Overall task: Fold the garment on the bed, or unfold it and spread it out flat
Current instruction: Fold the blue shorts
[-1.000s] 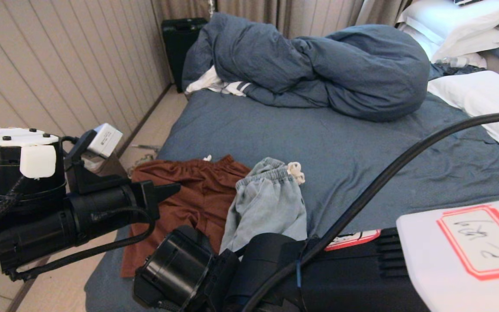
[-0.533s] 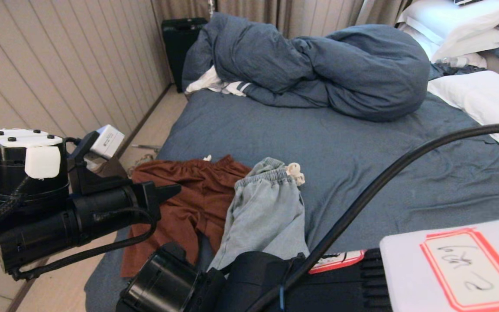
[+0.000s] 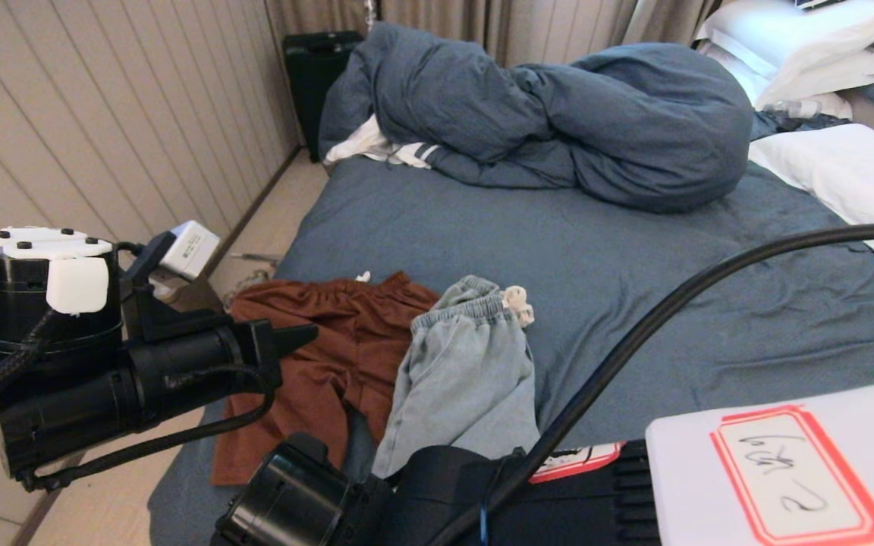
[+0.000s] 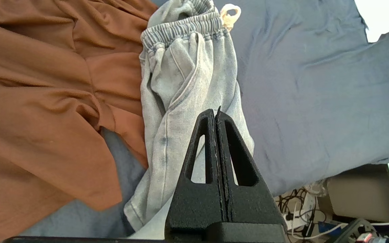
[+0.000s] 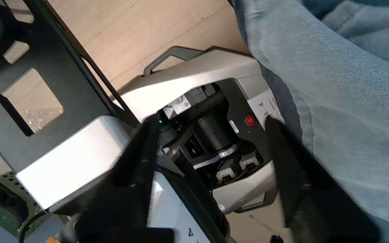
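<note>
On the bed, near its front edge, lie pale blue-grey shorts with the waistband away from me, partly over rust-brown shorts. My left gripper hovers at the brown shorts' left side. In the left wrist view it is shut and empty above the grey shorts, with the brown shorts alongside. My right arm crosses the bottom of the head view, its gripper out of sight there. In the right wrist view that gripper stands open with nothing between its fingers, and pale blue fabric hangs beside one finger.
A bunched blue duvet and white pillows fill the far end of the bed. A black suitcase stands by the panelled wall, past a strip of floor. A black cable arcs across. My own base lies beneath the right gripper.
My right arm has shifted left and lower in the head view. The grey shorts' lower part now lies stretched further toward the bed's near edge. The left arm has kept still.
</note>
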